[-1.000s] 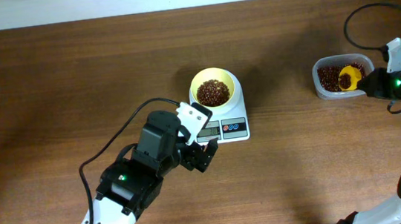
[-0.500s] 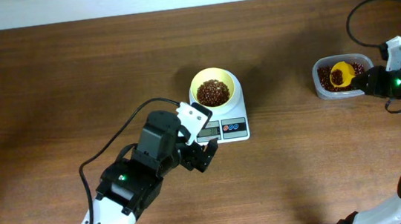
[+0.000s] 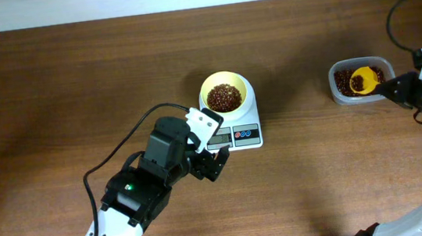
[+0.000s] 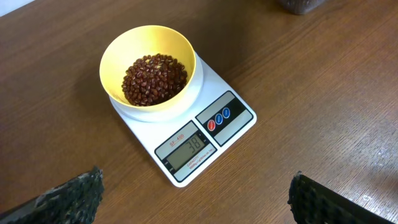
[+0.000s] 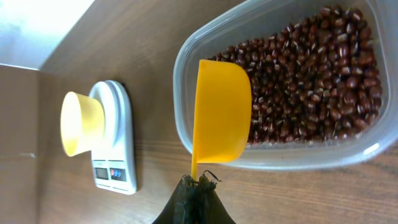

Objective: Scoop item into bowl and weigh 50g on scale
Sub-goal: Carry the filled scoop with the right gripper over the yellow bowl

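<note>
The pale yellow bowl [image 3: 224,93] sits on the white scale [image 3: 238,133] at the table's middle and holds a heap of red-brown beans [image 4: 154,78]. The scale's display [image 4: 192,145] reads 38. More beans [image 5: 311,81] fill a clear plastic tub [image 3: 339,93] at the right. My right gripper [image 5: 198,182] is shut on the handle of a yellow scoop [image 5: 221,118], whose cup is over the beans in the tub. The scoop also shows in the overhead view [image 3: 364,80]. My left gripper [image 3: 214,165] is open and empty, just in front of the scale.
The tub stands near the table's right edge, with a black cable [image 3: 395,16] looping behind it. The bowl [image 5: 81,123] and scale [image 5: 115,140] show small in the right wrist view. The table's far edge meets a white wall.
My right gripper has drawn back to the right, and the scoop has barely moved and is still over the beans in the tub. The left arm has not moved.
</note>
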Robot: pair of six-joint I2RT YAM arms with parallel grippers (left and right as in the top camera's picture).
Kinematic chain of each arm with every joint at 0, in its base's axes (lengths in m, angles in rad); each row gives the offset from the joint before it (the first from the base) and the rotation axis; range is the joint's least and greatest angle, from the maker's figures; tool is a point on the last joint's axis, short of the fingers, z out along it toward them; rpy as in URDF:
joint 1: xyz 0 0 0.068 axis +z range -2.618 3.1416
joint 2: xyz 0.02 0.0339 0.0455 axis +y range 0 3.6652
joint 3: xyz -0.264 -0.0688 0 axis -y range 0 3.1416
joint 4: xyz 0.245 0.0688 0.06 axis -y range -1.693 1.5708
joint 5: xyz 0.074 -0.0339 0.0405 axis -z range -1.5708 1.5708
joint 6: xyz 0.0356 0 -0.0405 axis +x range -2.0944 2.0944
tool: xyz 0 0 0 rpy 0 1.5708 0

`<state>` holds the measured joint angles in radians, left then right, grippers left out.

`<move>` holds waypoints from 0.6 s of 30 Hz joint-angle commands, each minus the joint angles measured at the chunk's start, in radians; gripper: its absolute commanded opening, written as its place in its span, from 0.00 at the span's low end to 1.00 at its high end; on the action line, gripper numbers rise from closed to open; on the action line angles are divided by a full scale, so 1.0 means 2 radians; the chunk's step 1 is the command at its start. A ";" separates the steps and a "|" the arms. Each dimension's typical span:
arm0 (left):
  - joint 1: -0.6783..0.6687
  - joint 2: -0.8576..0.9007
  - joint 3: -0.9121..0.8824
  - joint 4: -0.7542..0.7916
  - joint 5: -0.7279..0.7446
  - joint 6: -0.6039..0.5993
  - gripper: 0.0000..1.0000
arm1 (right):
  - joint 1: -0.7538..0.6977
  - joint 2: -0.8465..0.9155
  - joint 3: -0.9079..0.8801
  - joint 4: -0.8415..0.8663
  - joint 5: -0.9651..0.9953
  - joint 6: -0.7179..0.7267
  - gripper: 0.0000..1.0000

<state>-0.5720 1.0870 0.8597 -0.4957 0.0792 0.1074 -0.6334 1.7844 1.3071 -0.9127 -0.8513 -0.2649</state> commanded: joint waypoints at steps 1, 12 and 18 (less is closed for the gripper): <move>-0.001 0.001 -0.004 0.001 0.002 -0.006 0.99 | -0.012 0.002 0.010 -0.014 -0.047 0.008 0.04; -0.001 0.001 -0.004 0.000 0.002 -0.006 0.99 | -0.010 0.002 0.010 -0.030 -0.162 0.008 0.04; -0.001 0.001 -0.004 0.001 0.002 -0.006 0.99 | 0.004 0.002 0.010 -0.051 -0.163 0.008 0.04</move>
<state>-0.5720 1.0870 0.8597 -0.4957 0.0792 0.1074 -0.6506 1.7844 1.3071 -1.0115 -1.1393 -0.2424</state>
